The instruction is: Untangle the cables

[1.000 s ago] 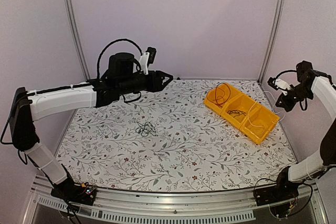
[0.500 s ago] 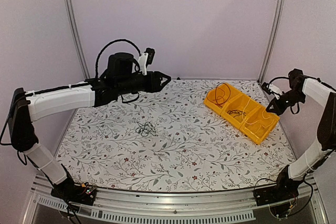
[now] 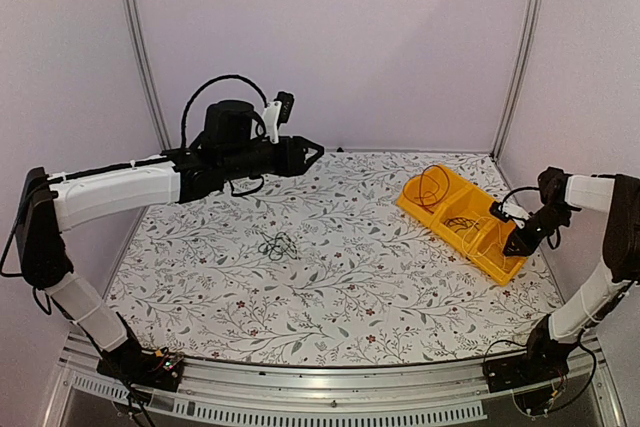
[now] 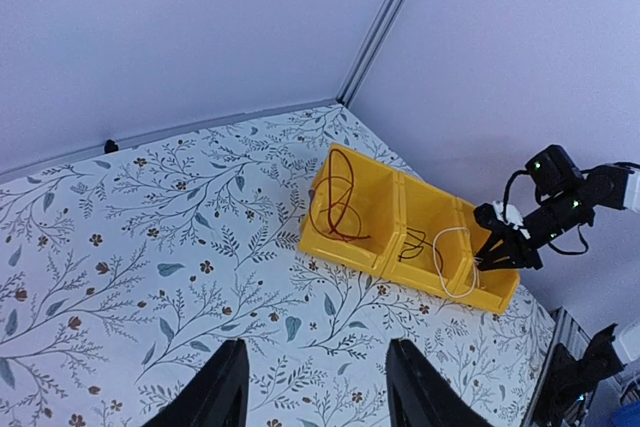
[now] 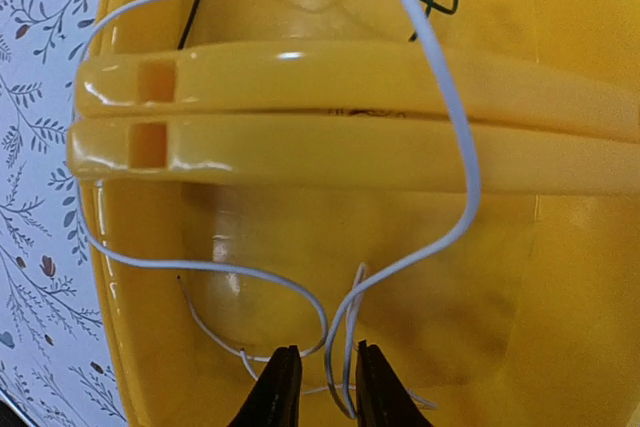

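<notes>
The thin whitish cable (image 5: 466, 142) lies in the end compartment of the yellow plastic three-bin tray (image 5: 300, 137), one loop draped over the divider; we judge each bin takes one freed cable. Our right gripper (image 5: 318, 387) stands barely parted around its strands (not pinching, we think). A dark tangled clump (image 3: 278, 244) sits mid floral bench (image 3: 330, 287), while the left gripper (image 4: 315, 387) hovers half open, empty.

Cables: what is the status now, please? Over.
Left tool open, empty, high. Right tool slightly open around white cable in yellow bin, end compartment. Dark cable clump on table, untouched. No obstacle seen.
</notes>
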